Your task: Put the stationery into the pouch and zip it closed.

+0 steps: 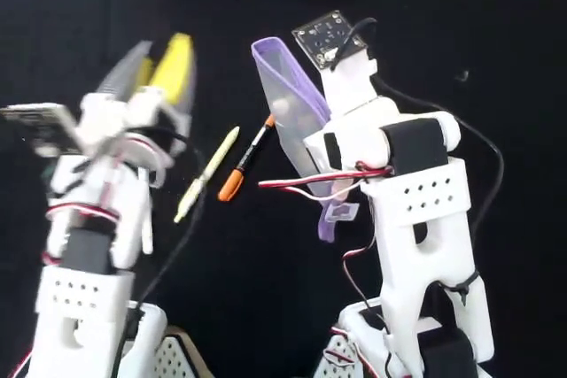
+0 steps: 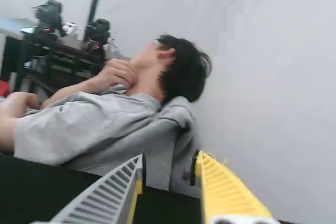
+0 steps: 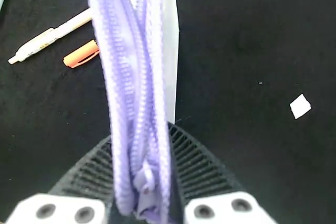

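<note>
A translucent purple pouch (image 1: 288,104) hangs above the black table, its zipper edge (image 3: 137,77) pinched between the black fingers of my right gripper (image 3: 142,135), which is shut on it. The zipper slider (image 3: 143,178) sits close to the fingers. A cream pen (image 1: 206,174) and an orange-capped marker (image 1: 244,161) lie side by side on the table, left of the pouch; the right wrist view catches the pen (image 3: 50,35) and the orange cap (image 3: 81,54) beyond the pouch. My left gripper (image 1: 151,64) is raised at the far left and open, holding nothing, its grey and yellow fingers (image 2: 220,187) tilted up toward the room.
A black cloth (image 1: 496,68) covers the table. A small white scrap (image 3: 300,106) lies on it to the pouch's other side. Cables trail from both arms. A person in grey sits behind the table's far edge, a hand raised to the chin.
</note>
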Tool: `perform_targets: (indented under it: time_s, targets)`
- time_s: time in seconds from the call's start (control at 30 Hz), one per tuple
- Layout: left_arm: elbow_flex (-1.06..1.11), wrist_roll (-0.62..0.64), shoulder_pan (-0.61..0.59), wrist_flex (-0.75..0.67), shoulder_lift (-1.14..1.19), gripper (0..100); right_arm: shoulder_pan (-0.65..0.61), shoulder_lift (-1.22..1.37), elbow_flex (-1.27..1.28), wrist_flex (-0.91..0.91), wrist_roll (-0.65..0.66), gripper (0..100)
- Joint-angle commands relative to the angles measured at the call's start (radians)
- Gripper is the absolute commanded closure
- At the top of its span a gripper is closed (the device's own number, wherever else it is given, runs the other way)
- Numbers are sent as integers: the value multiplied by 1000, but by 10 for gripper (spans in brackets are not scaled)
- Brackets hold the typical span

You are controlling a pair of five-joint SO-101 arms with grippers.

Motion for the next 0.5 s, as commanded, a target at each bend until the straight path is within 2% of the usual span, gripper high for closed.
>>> perform_targets:
  time_s: [0.0, 0.07, 0.23, 0.47]
  targets:
    - [-182, 77, -125, 132, 51, 834, -5, -5, -10, -21, -11, 988]
    - [-255, 69, -137, 198, 130, 834, 23, -5, -10, -21, -11, 988]
    - [-481, 20, -137, 473, 388, 834, 118, -5, -8, -21, -11, 988]
    - [-750, -23, -125, 763, 671, 833, 130, -5, 42, -21, -2, 988]
